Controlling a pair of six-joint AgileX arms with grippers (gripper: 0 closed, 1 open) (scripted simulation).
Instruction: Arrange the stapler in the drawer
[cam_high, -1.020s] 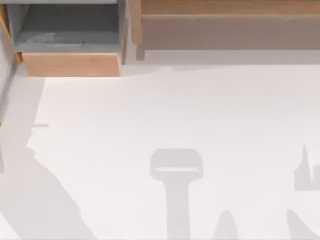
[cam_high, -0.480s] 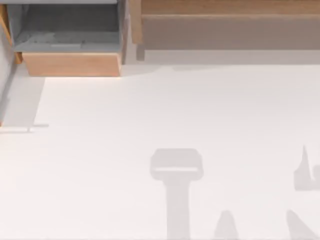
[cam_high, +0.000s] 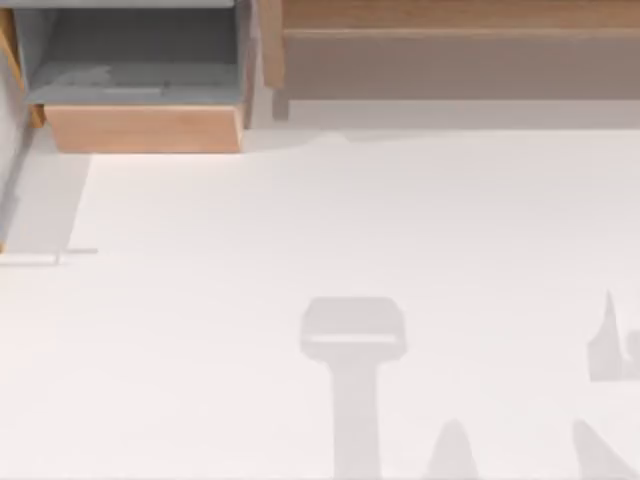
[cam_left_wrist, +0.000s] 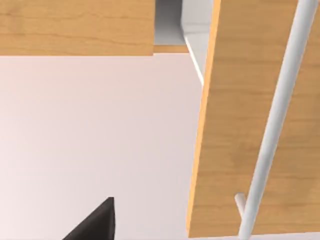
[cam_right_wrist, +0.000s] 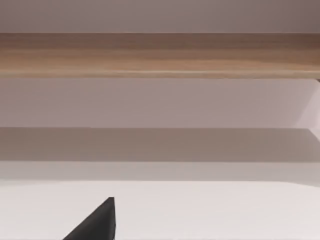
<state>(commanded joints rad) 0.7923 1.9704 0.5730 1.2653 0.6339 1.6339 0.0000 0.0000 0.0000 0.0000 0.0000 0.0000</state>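
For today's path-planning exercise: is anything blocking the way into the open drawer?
Nothing visible does. The drawer is pulled out at the table's far left, its grey inside open from above; the shelf sits beside it, to the right.

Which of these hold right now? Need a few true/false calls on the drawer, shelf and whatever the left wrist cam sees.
1. The drawer is pushed fully shut. False: it is pulled out, and its grey inside shows from above.
2. The wooden shelf unit stands to the drawer's right, along the far side of the table. True.
3. The drawer's front panel is black. False: it is light tan wood.
4. In the left wrist view, a white bar runs along a wooden panel. True.
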